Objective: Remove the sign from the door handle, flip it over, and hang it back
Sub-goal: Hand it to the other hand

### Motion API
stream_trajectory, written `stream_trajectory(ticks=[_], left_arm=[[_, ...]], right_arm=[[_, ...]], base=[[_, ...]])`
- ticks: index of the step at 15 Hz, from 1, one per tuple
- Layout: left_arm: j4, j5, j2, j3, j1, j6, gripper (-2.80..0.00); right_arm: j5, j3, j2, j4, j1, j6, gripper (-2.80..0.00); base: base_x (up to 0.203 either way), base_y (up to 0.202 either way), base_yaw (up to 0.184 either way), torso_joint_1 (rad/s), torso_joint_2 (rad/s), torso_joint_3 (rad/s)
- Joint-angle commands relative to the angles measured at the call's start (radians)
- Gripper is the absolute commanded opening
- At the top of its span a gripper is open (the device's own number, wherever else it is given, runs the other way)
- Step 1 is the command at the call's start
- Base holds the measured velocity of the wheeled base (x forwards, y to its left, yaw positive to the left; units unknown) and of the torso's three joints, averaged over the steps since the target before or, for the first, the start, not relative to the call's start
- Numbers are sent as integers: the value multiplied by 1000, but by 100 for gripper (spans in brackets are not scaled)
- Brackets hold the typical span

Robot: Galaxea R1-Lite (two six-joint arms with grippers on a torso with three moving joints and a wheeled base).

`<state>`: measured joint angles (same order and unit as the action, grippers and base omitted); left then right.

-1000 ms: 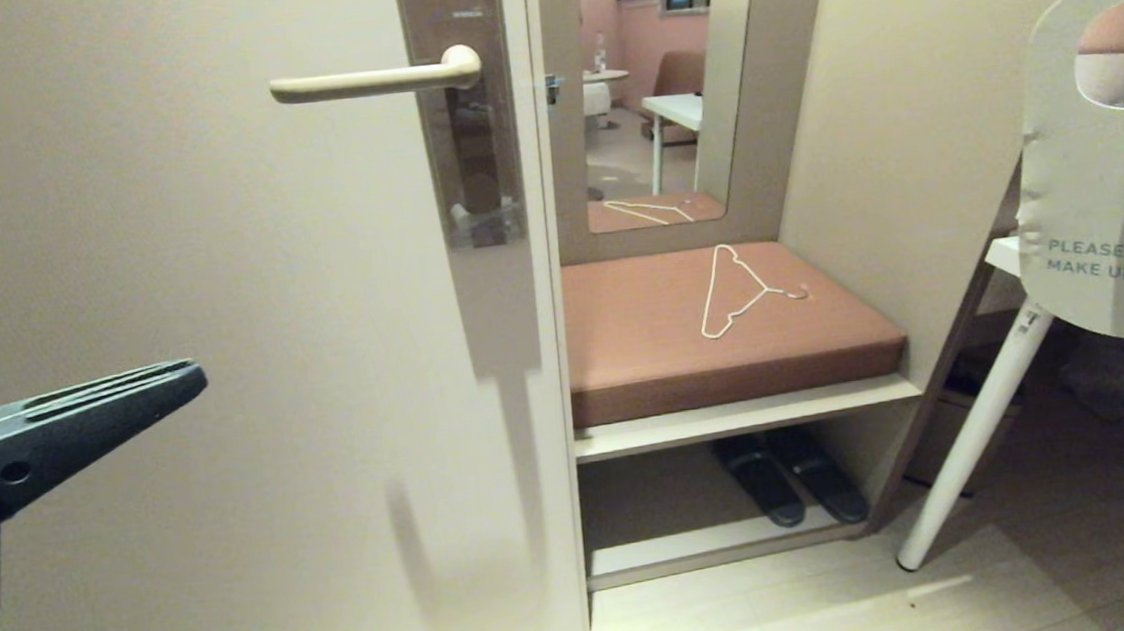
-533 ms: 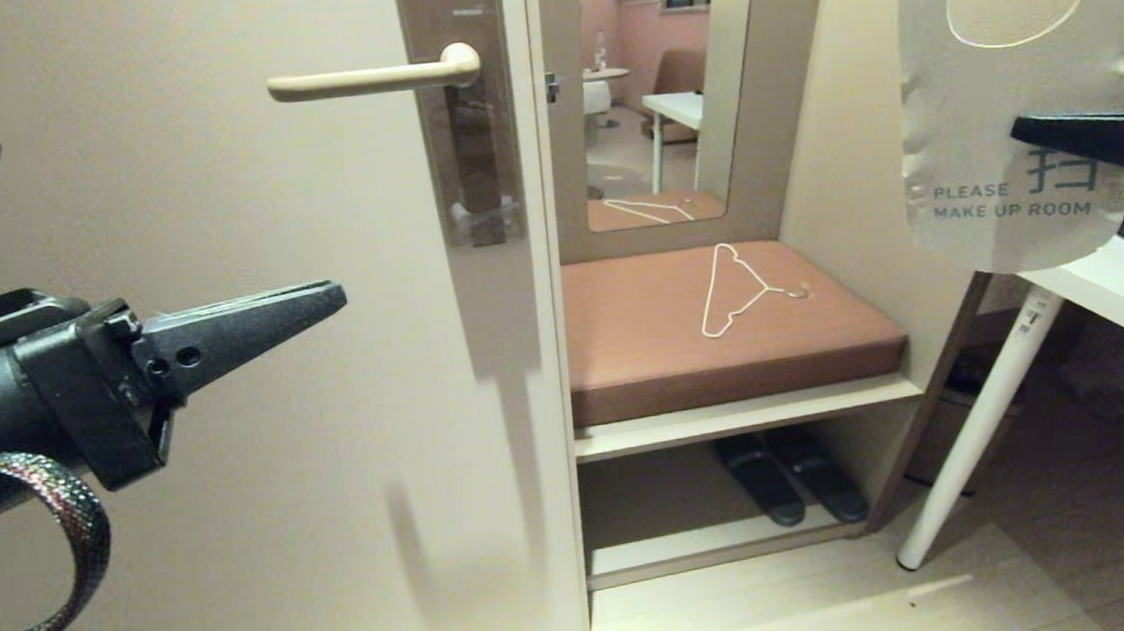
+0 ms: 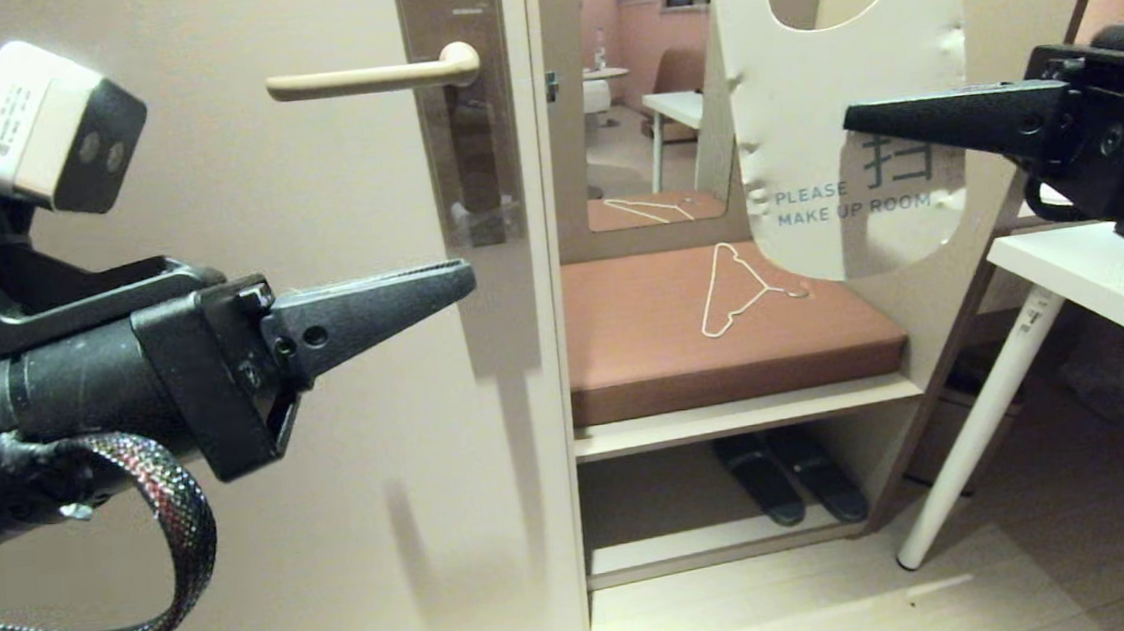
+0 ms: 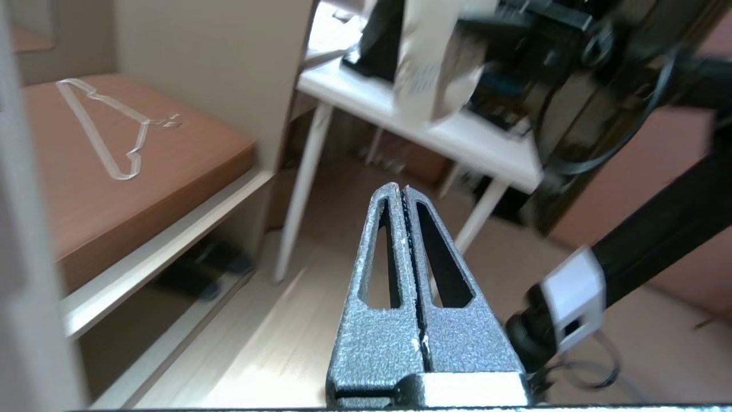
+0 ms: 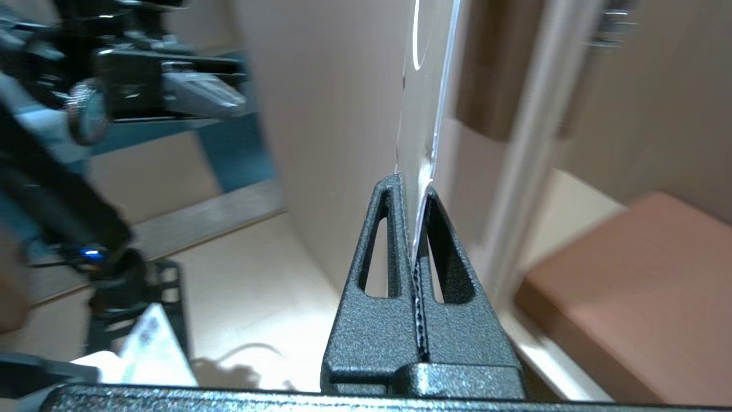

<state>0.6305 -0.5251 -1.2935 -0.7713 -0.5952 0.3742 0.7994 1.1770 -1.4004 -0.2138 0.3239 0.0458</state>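
- door (image 3: 169, 286): filling the left of the head view, door handle (image 3: 373, 76) sitting bare, nothing hanging on it.
- left gripper (image 3: 459, 275): pointing in from the left below the lever, fingers pressed together, carrying nothing; risk: sitting in the sign's way or knocking it.
- right gripper (image 3: 852, 116): reaching in from the right, fingers pinching the sign.
- sign (image 3: 836, 103): hanging in the air in front of the mirror, well right of the handle, white "MAKE UP ROOM" face showing; risk: thin card slipping or swinging in an edge pinch, hole missing the lever tip.
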Motion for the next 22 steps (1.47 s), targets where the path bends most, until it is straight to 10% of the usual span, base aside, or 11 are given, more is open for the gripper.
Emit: stream_trajectory(ticks=[1, 8, 15, 16, 22], left_arm=[[22, -13, -30, -7, -10, 40, -280], [20, -129, -43, -7, -11, 72, -280], [21, -194, -58, -14, -35, 74, -280], [23, -193, -59, -14, -35, 74, 0], [23, -193, -56, -11, -34, 74, 0]], right_arm=[[5, 29, -52, -3, 44, 5, -280], [3, 81, -166, -296, 149, 205, -280], [3, 76, -161, -300, 231, 272, -280], [3, 76, -158, -302, 252, 303, -280], [17, 46, -191, -350, 274, 324, -280]], base=[[0, 0, 0, 0, 0, 0], [0, 0, 0, 0, 0, 0], [0, 0, 0, 0, 0, 0], [0, 0, 0, 0, 0, 0], [0, 0, 0, 0, 0, 0]])
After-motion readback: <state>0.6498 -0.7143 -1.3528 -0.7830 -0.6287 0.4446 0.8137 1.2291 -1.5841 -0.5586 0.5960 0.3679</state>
